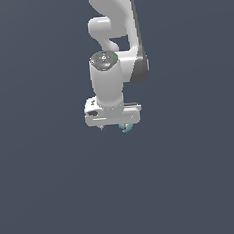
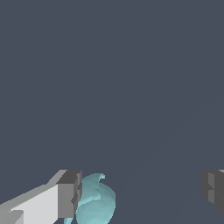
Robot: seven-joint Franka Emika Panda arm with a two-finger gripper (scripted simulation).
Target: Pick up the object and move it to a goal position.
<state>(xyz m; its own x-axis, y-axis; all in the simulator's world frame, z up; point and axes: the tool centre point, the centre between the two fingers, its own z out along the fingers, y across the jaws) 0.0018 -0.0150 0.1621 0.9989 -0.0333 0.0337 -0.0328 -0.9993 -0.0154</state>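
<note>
Exterior view: white arm (image 1: 117, 33) reaching straight down over a plain dark grey surface (image 1: 45, 195), pincer (image 1: 115, 126) at its lower end, fingers mostly hidden under the broad white hand body. Just below that body, toward the exterior view's right, a small teal object (image 1: 124, 127) peeking out, only a sliver visible, shape not readable here. No goal marker to be seen anywhere. Wrist view: pincer (image 2: 141, 191) spread wide, one grey finger pad (image 2: 69, 194) at one side and the other pad (image 2: 213, 189) far across the frame, a broad stretch of bare surface (image 2: 131, 65) between them. Teal object (image 2: 95, 201) sitting right against the inner face of the nearer pad, apparently touching it, well apart from the other pad; outline rounded and curled rather than flat-faced, partly cut off by the frame edge. Nothing clamped yet; object off-centre in the gap. Judged by size: very light, probably rigid, smooth-skinned and so likely slippery, with curved sides giving the flat pads little to bear on. Best taken across the widest part of the body, not the thin curled tip, after centring the gap over it, since closing from this offset would likely push it sideways first. Whether it rests flat on the surface: cannot tell.
</note>
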